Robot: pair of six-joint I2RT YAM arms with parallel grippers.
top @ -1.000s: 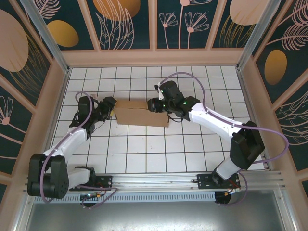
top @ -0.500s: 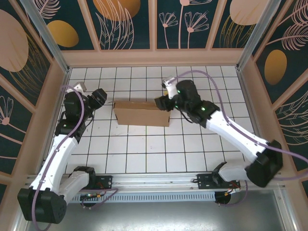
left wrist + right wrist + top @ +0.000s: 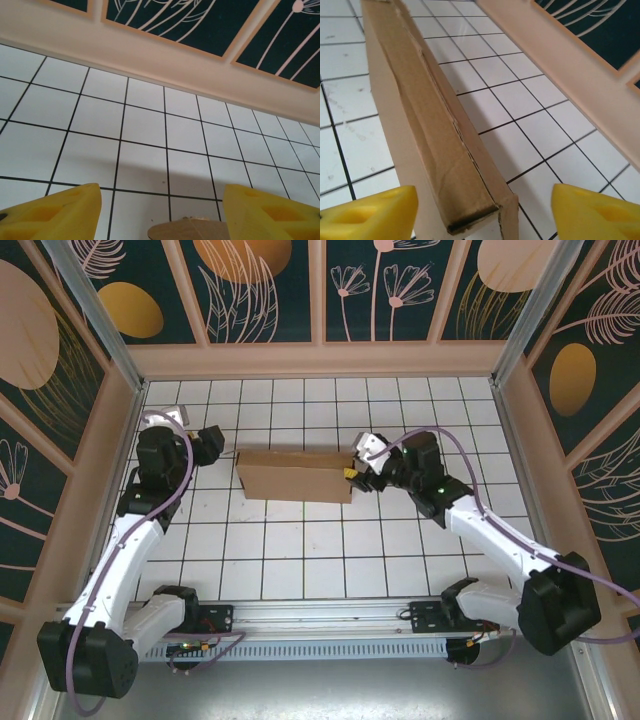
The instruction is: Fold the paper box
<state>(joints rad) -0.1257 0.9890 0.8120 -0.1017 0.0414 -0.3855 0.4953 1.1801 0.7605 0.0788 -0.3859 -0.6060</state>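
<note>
Sitting on the white tiled table [image 3: 300,560], the paper box [image 3: 295,476] lies across the middle of the floor, slightly toward the far wall, with its long side running left to right. It is a closed, narrow brown cardboard shape. In the right wrist view its upper face [image 3: 437,130] is a thin strip with a rough seam running along its length.

The left claw [image 3: 210,443] hangs beside the box's left end, apart from it, and points toward it. In the left wrist view its 2 yellow fingers [image 3: 50,212] stand wide apart with nothing gripped. A small curved edge of cardboard [image 3: 187,230] shows low between them.

The right claw [image 3: 354,472] is at the box's right end. In the right wrist view its 2 yellow fingers [image 3: 367,212] are spread wide with the near end of the box between them. The right-hand finger [image 3: 595,212] is clearly off the cardboard. Whether the left-hand one touches the box's side cannot be told. This claw is open too and grips nothing.
</note>
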